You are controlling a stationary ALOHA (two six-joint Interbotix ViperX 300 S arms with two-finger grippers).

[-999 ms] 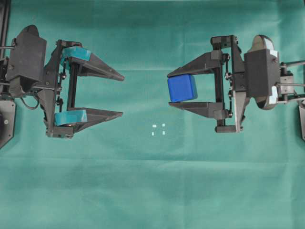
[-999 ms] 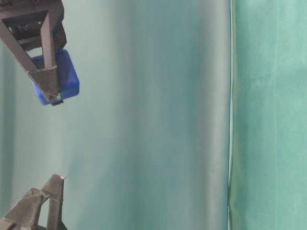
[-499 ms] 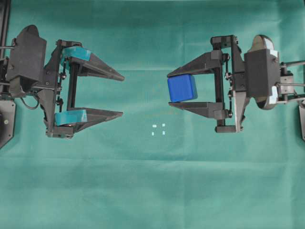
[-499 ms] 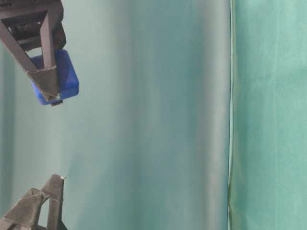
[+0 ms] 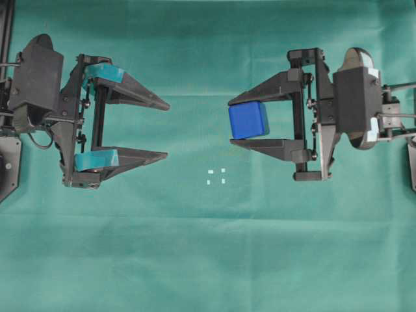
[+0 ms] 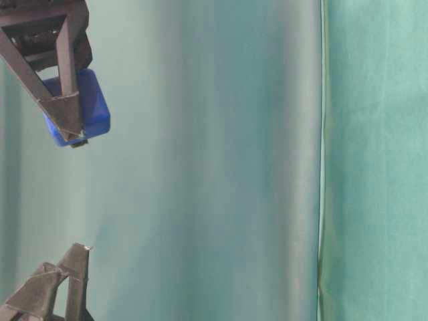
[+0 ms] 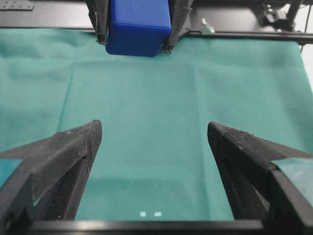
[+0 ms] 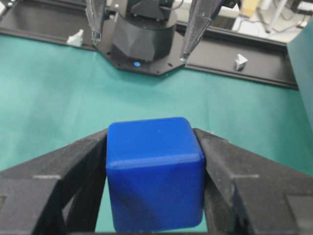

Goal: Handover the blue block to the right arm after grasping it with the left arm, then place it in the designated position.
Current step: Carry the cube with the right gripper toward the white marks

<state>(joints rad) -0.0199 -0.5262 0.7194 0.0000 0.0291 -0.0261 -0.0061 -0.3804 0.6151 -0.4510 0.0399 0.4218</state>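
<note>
The block was held off the cloth, clamped between the plain black fingers of the right gripper, near the fingertips. In the right wrist view the block was seen pressed on both sides by the fingers, slightly tilted. In the left wrist view the block appeared at the top, gripped on both sides, with green cloth under it. In the table-level view the block was partly hidden behind a black finger.

The left gripper was seen with its teal-taped fingers spread wide apart and nothing between them. It was well apart from the block, and the two grippers faced each other across the middle of the tabletop.

The marks were seen uncovered on the cloth near the tabletop's centre, between the two grippers and a little toward the bottom edge of the overhead view. Two of the marks showed at the bottom of the left wrist view. The block was near the marks but not on them.
</note>
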